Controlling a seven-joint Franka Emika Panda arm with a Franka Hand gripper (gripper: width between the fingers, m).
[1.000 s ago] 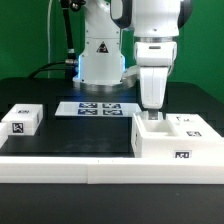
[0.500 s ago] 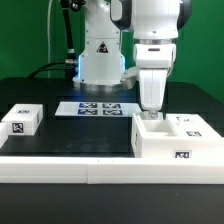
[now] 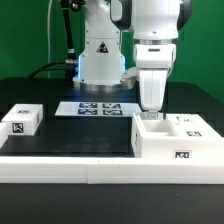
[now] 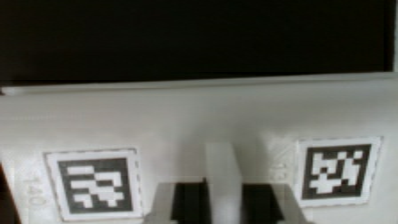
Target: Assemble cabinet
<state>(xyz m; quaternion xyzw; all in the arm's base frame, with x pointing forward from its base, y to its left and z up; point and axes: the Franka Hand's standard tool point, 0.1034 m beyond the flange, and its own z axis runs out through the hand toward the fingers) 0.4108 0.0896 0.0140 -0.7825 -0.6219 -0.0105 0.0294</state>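
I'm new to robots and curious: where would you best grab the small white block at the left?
Probably by two opposite side faces, coming straight down from above: the small white block lies flat, tagged top up, with nothing against its sides.

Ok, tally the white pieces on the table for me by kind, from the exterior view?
cabinet: 1
small tagged block: 1
marker board: 1
long rail: 2
piece cut off at the left edge: 1
Total: at least 6
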